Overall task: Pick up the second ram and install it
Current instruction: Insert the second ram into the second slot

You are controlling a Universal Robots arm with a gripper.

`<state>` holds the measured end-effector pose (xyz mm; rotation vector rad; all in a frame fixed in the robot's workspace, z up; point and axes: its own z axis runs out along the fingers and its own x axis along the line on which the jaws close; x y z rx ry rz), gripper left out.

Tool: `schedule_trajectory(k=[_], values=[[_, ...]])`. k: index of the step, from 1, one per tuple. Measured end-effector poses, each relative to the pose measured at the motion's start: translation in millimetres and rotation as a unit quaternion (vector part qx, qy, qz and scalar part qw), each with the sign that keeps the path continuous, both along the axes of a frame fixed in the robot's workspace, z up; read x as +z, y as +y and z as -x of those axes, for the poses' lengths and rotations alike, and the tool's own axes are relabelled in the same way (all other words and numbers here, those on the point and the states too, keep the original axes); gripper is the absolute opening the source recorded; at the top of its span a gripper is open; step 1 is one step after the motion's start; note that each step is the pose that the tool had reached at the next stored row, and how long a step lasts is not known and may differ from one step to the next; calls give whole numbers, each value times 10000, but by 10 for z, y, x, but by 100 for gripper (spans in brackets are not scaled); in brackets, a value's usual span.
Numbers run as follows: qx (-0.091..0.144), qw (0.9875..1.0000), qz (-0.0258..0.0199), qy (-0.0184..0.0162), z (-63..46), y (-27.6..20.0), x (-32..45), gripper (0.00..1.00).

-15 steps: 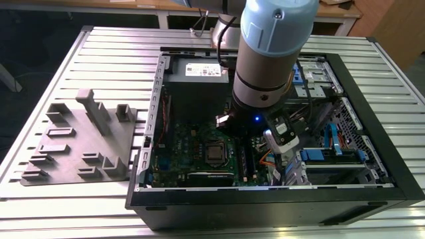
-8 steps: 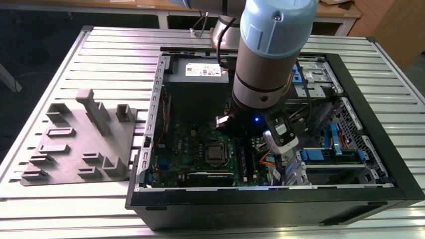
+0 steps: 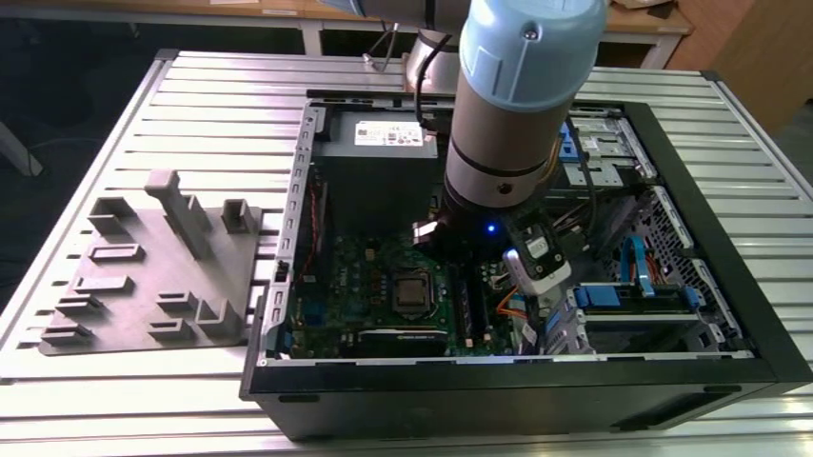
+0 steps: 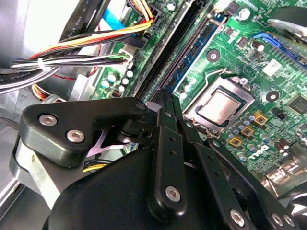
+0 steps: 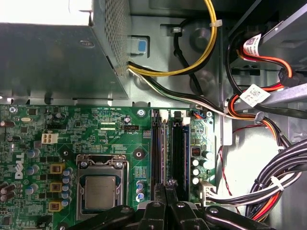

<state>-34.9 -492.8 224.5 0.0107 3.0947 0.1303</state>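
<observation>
second ram (image 5: 162,153) in one of four slots (image 5: 178,148), one hand (image 5: 166,186) closed at its end

Place: robotics lab or workshop | evidence: robot arm (image 3: 515,105) stood over an open PC case (image 3: 508,405) | slotted metal table (image 3: 216,95) carried a grey fixture block (image 3: 140,276) | wooden benches (image 3: 254,9) lined the back | motherboard (image 5: 110,124) and cables (image 5: 288,158) lay exposed inside the case

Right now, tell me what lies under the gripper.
Under the gripper lie the memory slots, beside the processor socket. The gripper covers one end of the slots, but the second ram can be seen in one of them.
</observation>
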Motion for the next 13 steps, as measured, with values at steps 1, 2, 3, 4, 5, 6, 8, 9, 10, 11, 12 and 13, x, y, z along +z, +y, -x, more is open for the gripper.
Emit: schedule_trajectory(k=[1,2,3,4,5,6,8,9,10,11,12,13], values=[[0,10000,0,0,0,0,0,8],[0,10000,0,0,0,0,0,8],[0,10000,0,0,0,0,0,8],[-3,10000,0,0,0,0,0,8],[-11,10000,0,0,0,0,0,8],[-23,10000,0,0,-1,0,-1,8],[-49,10000,0,0,-2,0,-1,8],[-61,10000,0,0,-2,0,-1,8],[-72,10000,0,0,-2,0,-1,8],[-81,10000,0,0,-3,0,-1,8],[-86,10000,0,0,-3,0,-1,8],[-91,10000,0,0,-3,0,-1,8]])
